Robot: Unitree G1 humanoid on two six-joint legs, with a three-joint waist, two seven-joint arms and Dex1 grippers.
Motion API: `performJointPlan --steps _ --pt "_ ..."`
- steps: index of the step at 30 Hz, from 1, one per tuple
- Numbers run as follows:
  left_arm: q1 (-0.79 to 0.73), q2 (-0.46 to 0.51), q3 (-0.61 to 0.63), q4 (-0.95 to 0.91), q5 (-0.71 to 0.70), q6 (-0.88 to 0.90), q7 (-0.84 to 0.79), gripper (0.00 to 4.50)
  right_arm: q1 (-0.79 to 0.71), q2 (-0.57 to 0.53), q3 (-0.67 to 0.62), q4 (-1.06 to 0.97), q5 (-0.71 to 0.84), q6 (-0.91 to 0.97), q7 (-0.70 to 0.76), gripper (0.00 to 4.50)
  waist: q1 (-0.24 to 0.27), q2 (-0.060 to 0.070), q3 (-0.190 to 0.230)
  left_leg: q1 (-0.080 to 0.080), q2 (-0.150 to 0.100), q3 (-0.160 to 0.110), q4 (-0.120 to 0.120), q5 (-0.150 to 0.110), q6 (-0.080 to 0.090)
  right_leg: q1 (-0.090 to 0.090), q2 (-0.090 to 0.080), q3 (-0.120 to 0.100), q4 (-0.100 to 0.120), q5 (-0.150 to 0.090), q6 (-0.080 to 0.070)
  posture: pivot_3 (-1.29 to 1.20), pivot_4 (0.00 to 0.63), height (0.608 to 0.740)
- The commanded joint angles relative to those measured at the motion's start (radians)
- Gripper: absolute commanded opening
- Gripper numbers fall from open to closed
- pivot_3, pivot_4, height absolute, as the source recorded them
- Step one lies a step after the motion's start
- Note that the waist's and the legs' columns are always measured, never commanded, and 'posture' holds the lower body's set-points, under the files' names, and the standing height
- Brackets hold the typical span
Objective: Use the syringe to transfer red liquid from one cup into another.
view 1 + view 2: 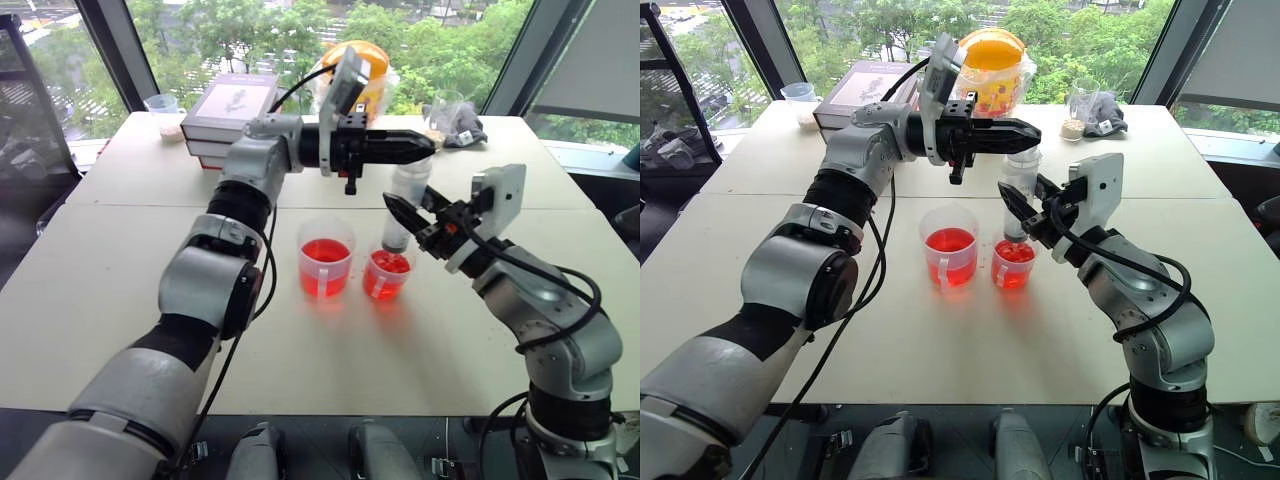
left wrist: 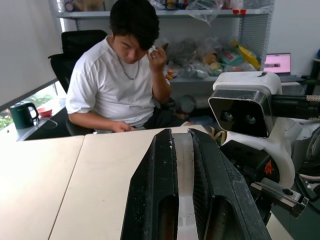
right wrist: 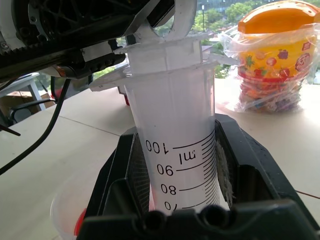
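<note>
Syringe [image 1: 1019, 195]: stands upright over the shorter cup [image 1: 1012, 265], tip down into it, barrel printed with a graduated scale (readings visible in the right wrist view). Right gripper [image 1: 1025, 208]: fingers clamped tight on the barrel from the side. Left gripper [image 1: 1032, 131]: level, pointing to the right, fingers pressed together on the white plunger [image 3: 170, 47] at the syringe's top.

Shorter cup: clear plastic, on the desk [image 1: 740, 250], holds red liquid [image 1: 1014, 253] filling most of it. Taller cup [image 1: 949, 247]: just beside it to the left, also with red liquid, apart from both grippers.

Far edge of desk: stack of books [image 1: 228, 118], small clear cup [image 1: 162, 108], bagged jar with an orange lid [image 1: 992, 62], a dark cloth [image 1: 462, 128].

Left wrist view: a seated person in a white shirt [image 2: 117, 85] beyond the desk.
</note>
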Motion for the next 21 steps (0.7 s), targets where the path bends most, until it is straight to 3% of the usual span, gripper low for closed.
performJointPlan --steps 1,8,11,17,18,21 --pt "0.046 -0.052 -0.082 0.009 0.056 0.026 -0.035 0.05 -0.114 -0.001 -0.073 -0.138 0.054 -0.058 -0.026 1.39 0.0 0.0 0.0 0.0 0.0 0.0 0.0 0.0 0.0 0.0 0.0 0.0 0.0 0.0 0.0 0.0 0.15 0.74" --pt "0.03 -0.023 -0.052 -0.016 0.033 0.051 -0.021 0.05 -0.106 -0.002 -0.07 -0.116 0.055 -0.058 -0.033 1.39 0.0 0.0 0.0 0.0 0.0 0.0 0.0 0.0 0.0 0.0 0.0 0.0 0.0 0.0 0.0 0.0 0.15 0.74" --pt "0.01 0.017 -0.017 -0.036 0.001 0.098 -0.018 1.25 -0.085 0.007 -0.063 -0.101 0.054 -0.065 -0.025 1.39 -0.001 0.0 0.0 0.0 0.0 0.0 0.0 0.0 0.0 0.0 0.0 0.0 0.0 0.0 0.0 0.0 0.15 0.74" --pt "0.022 0.121 0.038 -0.101 -0.04 0.143 0.018 4.18 -0.028 0.018 -0.043 -0.084 0.045 -0.09 -0.007 1.39 -0.005 0.0 0.0 0.0 0.0 0.0 0.0 0.0 0.0 0.0 0.0 0.0 0.0 0.0 0.0 0.0 0.15 0.74" --pt "0.025 0.144 0.052 -0.111 -0.051 0.159 0.028 4.46 -0.024 0.02 -0.036 -0.086 0.045 -0.09 -0.009 1.39 -0.007 0.0 0.0 0.0 0.0 0.0 0.0 0.0 0.0 0.0 0.0 0.0 0.001 0.0 0.0 0.0 0.15 0.74" --pt "0.038 0.188 0.072 -0.14 -0.071 0.196 0.043 4.46 -0.025 0.023 -0.029 -0.087 0.048 -0.088 -0.015 1.39 -0.005 0.0 0.0 0.0 0.001 -0.001 0.0 0.0 0.0 -0.001 0.001 0.0 0.001 0.0 0.0 0.0 0.15 0.74"
